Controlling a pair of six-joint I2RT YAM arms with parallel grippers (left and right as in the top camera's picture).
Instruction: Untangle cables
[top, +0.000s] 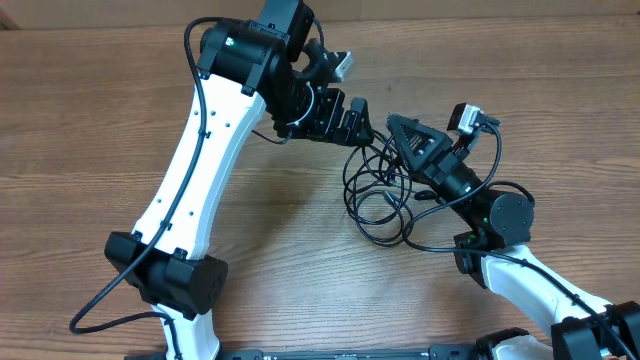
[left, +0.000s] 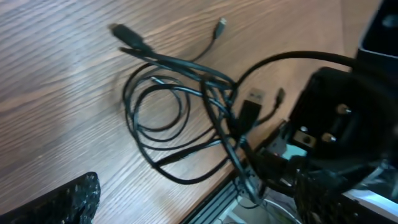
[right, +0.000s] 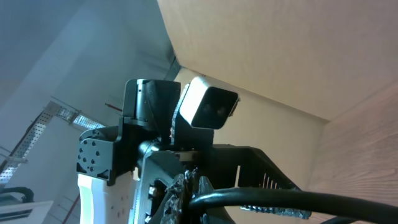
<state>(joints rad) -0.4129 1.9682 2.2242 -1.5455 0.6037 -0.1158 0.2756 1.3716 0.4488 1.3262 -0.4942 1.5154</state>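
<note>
Cables (top: 385, 200) hanging above the table (top: 300, 235), between left arm (top: 200, 170) and right arm (top: 492, 212)

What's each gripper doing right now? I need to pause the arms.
Left gripper: open, nothing seen in it.
Right gripper: closed, apparently pinching one thin black cable.

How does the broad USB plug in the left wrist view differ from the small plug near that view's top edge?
The broad USB plug is wide and flat with a silvery mouth; the small plug is far slimmer. The broad USB plug sits among the crossed strands of the cables; the small plug hangs clear of the loops above the table. Both end thin black cords.
</note>
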